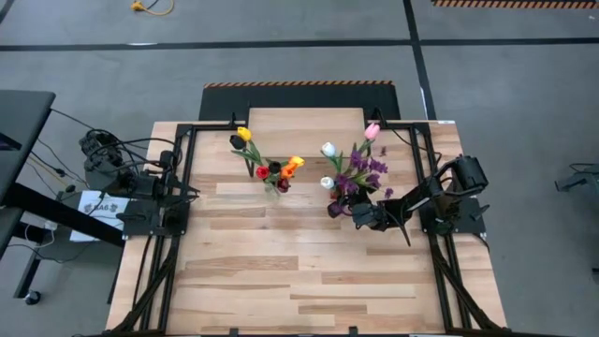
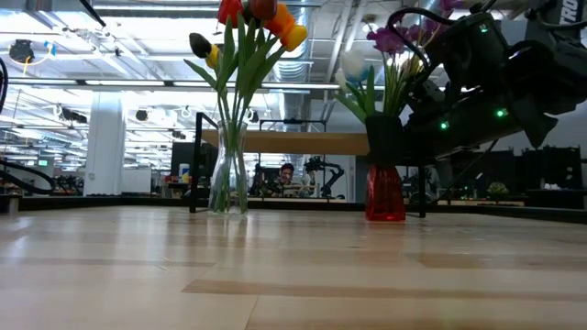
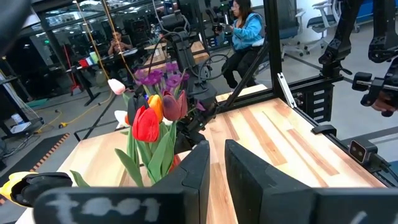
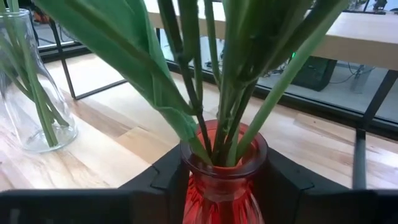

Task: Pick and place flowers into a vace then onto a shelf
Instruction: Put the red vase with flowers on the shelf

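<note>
A red glass vase (image 4: 221,193) stands upright on its base on the table (image 1: 281,271). It holds purple, white and pink flowers (image 1: 356,164) by their green stems (image 4: 211,81). My right gripper (image 1: 351,211) is at the vase, shut on its neck. To its left stands a clear glass vase (image 1: 273,187) with red, yellow and orange tulips (image 2: 252,23). The shelf (image 1: 309,120), a light wooden top on black legs, stands at the table's far edge. My left gripper (image 3: 217,180) waits at the table's left edge, shut on nothing. My right gripper pinches the red vase's neck (image 4: 193,186) just under the rim, one dark finger (image 4: 158,177) on each side. The fingers come in about level from the table's right side. The vase stands upright, its base (image 2: 385,213) on the table.
Black frame bars (image 1: 187,159) run along the table's left and right sides. The near half of the table (image 1: 299,290) shows bare planks. People sit in the room beyond the table (image 3: 242,31).
</note>
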`<state>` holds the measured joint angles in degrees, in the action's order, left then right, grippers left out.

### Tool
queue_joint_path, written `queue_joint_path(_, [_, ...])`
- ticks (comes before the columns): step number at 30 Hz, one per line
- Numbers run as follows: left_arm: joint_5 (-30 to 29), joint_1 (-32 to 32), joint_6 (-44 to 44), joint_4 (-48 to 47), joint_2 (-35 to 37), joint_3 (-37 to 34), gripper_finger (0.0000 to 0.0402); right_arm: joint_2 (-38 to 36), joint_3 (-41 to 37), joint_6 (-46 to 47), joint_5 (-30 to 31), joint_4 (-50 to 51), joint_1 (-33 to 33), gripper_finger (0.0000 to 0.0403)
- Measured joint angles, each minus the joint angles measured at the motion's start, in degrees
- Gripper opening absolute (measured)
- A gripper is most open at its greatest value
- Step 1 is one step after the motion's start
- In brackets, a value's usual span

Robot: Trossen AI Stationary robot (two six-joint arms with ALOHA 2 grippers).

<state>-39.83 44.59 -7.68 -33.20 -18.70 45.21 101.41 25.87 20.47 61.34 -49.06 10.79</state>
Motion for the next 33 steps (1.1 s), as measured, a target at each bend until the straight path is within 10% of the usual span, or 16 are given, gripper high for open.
queue_joint_path(7, [0.0, 0.0, 0.0, 0.0, 0.0, 0.0, 0.0041, 0.0, 0.0, 0.0, 0.0, 0.3, 0.0, 0.018])
queue_joint_path(33, [0.0, 0.0, 0.0, -0.3, 0.0, 0.0, 0.0041, -0.3, 2.5, -3.6, -0.7, -0.7, 0.1, 0.0129])
